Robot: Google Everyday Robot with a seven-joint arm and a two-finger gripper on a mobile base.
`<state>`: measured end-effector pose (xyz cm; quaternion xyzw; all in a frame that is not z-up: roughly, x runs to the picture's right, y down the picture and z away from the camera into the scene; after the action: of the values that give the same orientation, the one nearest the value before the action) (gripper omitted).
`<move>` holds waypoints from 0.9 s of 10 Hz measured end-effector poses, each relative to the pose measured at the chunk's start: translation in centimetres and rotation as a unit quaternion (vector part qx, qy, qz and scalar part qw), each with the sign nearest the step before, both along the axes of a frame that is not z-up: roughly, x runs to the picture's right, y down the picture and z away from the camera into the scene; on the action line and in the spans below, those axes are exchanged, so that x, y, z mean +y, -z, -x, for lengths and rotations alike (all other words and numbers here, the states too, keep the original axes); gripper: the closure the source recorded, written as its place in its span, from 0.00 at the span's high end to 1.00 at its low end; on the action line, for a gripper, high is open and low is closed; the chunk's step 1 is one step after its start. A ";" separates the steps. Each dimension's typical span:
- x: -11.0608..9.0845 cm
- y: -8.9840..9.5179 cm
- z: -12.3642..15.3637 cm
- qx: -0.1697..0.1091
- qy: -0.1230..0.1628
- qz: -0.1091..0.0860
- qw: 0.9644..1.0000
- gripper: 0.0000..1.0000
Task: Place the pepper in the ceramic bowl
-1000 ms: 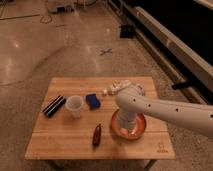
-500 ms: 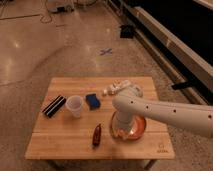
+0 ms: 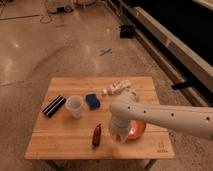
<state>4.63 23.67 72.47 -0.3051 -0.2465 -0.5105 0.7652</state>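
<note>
Camera view: gripper (image 3: 120, 134) low at the left rim of the ceramic bowl (image 3: 138, 129), partly covering it. Jaws partly open, and nothing visibly held. Pepper (image 3: 96, 136) flat on the wooden table (image 3: 65, 146), just left of the bowl, apart from its rim and untouched, lying roughly toward and away from the viewer. To do the pick well: shift away from the bowl until centred over the pepper's middle. Turn the wrist to squeeze across the slim body rather than along it, and descend close to the wood (probably easy to lose from a high pinch). Then lift clear of the rim before crossing back, and release low over the bowl's centre. Counted: one pepper, one bowl, one translucent cup (image 3: 74, 106) farther left of the bowl, one blue block (image 3: 92, 101) behind and left of it, one black bar (image 3: 53, 106) farthest left, and one white object (image 3: 116, 88) behind the bowl.
</note>
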 end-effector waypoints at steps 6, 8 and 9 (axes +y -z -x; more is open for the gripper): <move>0.6 0.4 1.6 -0.006 0.010 -0.005 1.000 0.41; 0.9 0.2 1.0 -0.010 0.006 -0.008 1.000 0.41; 1.2 -0.4 1.3 -0.015 0.012 -0.007 1.000 0.41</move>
<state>3.36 24.84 72.89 -0.2949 -0.2501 -0.5262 0.7574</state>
